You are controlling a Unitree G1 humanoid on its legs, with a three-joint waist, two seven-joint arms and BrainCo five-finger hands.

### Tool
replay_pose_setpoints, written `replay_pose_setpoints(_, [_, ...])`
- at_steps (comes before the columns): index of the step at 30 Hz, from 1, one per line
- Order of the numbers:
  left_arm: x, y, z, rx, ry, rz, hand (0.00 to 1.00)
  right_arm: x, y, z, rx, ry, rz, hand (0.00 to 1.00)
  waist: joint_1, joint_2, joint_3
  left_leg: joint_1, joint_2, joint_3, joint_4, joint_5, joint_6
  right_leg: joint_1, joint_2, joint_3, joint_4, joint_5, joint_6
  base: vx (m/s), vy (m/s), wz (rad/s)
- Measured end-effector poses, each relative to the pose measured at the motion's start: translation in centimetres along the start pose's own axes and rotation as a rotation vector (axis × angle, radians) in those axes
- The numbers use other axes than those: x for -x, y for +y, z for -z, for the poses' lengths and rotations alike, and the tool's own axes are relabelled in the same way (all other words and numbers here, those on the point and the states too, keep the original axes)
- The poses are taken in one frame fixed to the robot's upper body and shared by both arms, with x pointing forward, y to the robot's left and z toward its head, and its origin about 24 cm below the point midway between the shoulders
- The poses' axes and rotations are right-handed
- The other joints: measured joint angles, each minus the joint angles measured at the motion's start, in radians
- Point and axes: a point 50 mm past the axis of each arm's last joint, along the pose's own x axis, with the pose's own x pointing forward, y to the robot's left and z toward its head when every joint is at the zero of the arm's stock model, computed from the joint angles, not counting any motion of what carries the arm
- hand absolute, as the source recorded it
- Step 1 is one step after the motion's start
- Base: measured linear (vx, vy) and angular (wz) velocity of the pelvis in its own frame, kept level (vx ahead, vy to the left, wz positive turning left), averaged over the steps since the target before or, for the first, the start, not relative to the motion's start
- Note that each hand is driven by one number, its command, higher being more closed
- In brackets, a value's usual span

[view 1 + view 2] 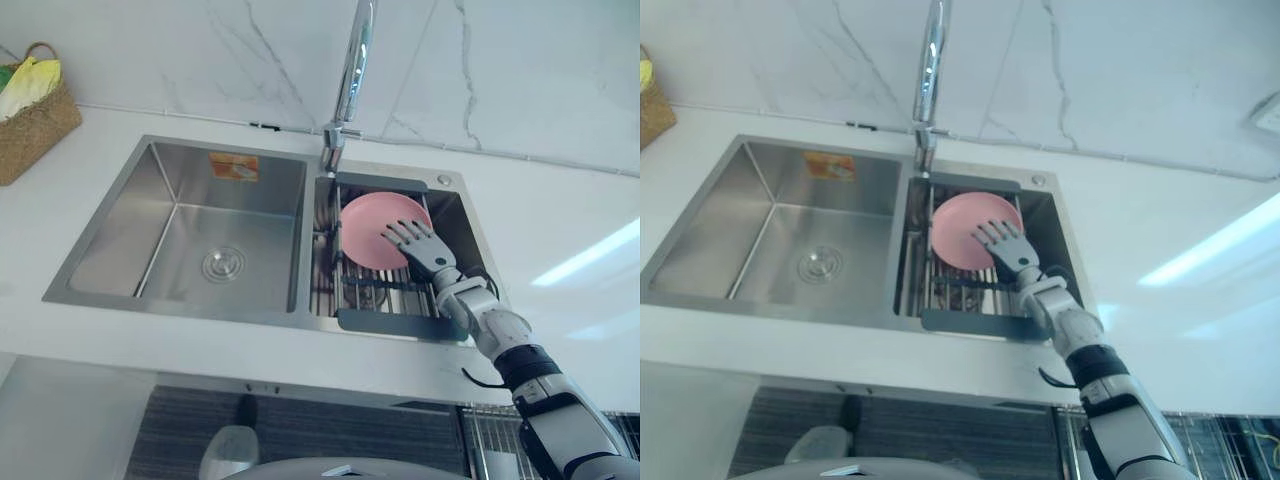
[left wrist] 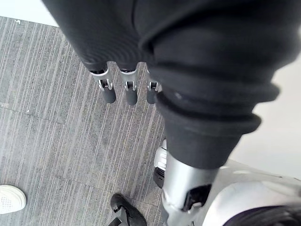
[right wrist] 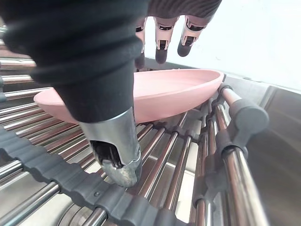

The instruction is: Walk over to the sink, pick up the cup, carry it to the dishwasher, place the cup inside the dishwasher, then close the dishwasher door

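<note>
A shallow pink dish (image 1: 362,222) leans on the roll-up drying rack (image 1: 385,300) over the sink's right basin; I see no cup. My right hand (image 1: 425,248) is open, its fingers (image 3: 162,47) spread just above the dish's near rim (image 3: 164,92) and its thumb (image 3: 117,160) low beside the rack bars. Whether the fingers touch the dish I cannot tell. My left hand (image 2: 117,89) hangs open over the grey ribbed floor with nothing in it.
The steel left basin (image 1: 200,240) has a drain in it. A tall faucet (image 1: 350,80) rises behind the rack. A woven basket (image 1: 30,110) stands on the white counter, far left. A wire rack (image 1: 485,435) shows below the counter's front edge. A person's white shoe (image 2: 9,200) is on the floor.
</note>
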Motion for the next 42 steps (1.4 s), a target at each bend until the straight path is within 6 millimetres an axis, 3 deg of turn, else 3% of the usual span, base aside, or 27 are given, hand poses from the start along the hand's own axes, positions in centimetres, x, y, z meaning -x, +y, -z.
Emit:
replay_pose_setpoints(4, [0.0,-0.03,-0.04,-0.001,-0.002,0.001,0.0,0.19,0.74,0.05,0.004,0.011,-0.028,0.0,0.003,0.002,0.0,-0.001,-0.001,-0.001,0.0,-0.001,-0.001,0.0,0.0,0.0,0.0,-0.001,-0.001,0.0,0.0,0.0])
replay_pose_setpoints(5, [-0.01,-0.05,-0.03,-0.001,-0.001,0.001,0.0,0.18,0.72,0.12,0.007,0.018,-0.027,1.0,0.003,0.003,0.001,-0.001,-0.001,-0.002,0.0,-0.001,-0.002,0.001,0.0,-0.001,0.0,-0.001,-0.001,0.0,0.0,0.0])
replay_pose_setpoints(18, [-0.01,-0.12,-0.07,-0.015,-0.004,0.003,0.0,0.19,0.5,0.19,0.01,0.024,0.019,1.0,0.002,0.007,0.003,-0.007,-0.007,-0.022,0.0,-0.004,-0.004,0.012,0.0,-0.025,-0.001,-0.007,-0.002,0.01,-0.009,0.05])
replay_pose_setpoints(27, [-0.01,-0.25,-0.34,-0.039,-0.017,0.004,0.0,0.11,0.45,-0.21,-0.004,0.011,0.048,1.0,0.017,0.014,0.007,-0.003,-0.008,-0.025,0.0,-0.001,0.0,0.018,0.0,-0.027,-0.001,-0.007,-0.003,0.01,-0.004,0.01])
replay_pose_setpoints(42, [0.0,-0.36,-0.5,-0.051,-0.033,0.014,0.0,0.28,-0.14,-0.05,-0.006,-0.037,0.105,1.0,0.009,0.018,0.011,-0.007,-0.01,-0.025,0.0,-0.002,-0.002,0.016,-0.002,-0.027,-0.003,-0.003,0.006,0.0,-0.001,0.0])
